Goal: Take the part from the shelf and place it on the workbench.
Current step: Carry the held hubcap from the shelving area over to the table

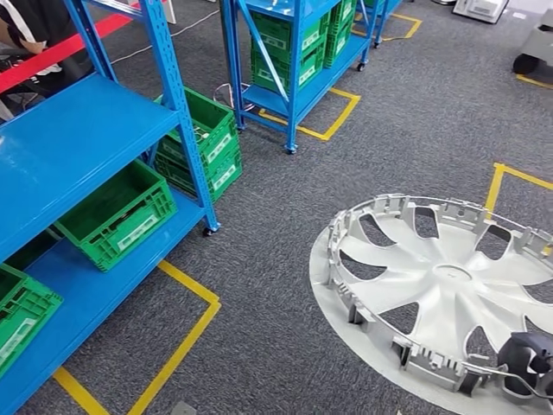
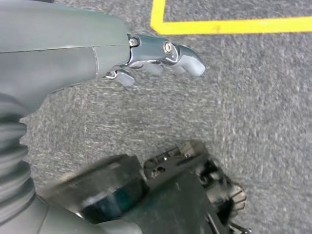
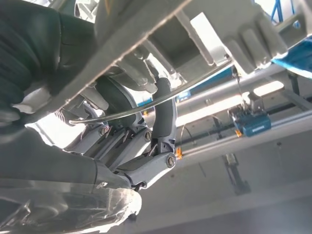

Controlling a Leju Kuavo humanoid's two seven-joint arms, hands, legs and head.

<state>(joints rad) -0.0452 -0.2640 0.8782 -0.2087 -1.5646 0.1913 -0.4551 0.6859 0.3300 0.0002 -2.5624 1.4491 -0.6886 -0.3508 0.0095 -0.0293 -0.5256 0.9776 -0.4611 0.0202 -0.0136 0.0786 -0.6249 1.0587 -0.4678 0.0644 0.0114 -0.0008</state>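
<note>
I see the wheel cover point(image 1: 450, 294) low on my right in the head view, carried flat over the grey carpet point(image 1: 365, 156) with its back face up. It is a pale silver-white disc with swept spokes, wedge-shaped openings between them, a ring of moulded clips round the rim and a thin wire hoop running through those clips. My right hand point(image 1: 524, 365) grips its near rim; from the right wrist its dark fingers point(image 3: 164, 117) hook up over the wire hoop and edge. My left hand point(image 2: 162, 56) hangs over the carpet, fingers loosely extended and holding nothing. The blue shelf point(image 1: 78, 138) with green crates point(image 1: 121, 212) stands to my left.
</note>
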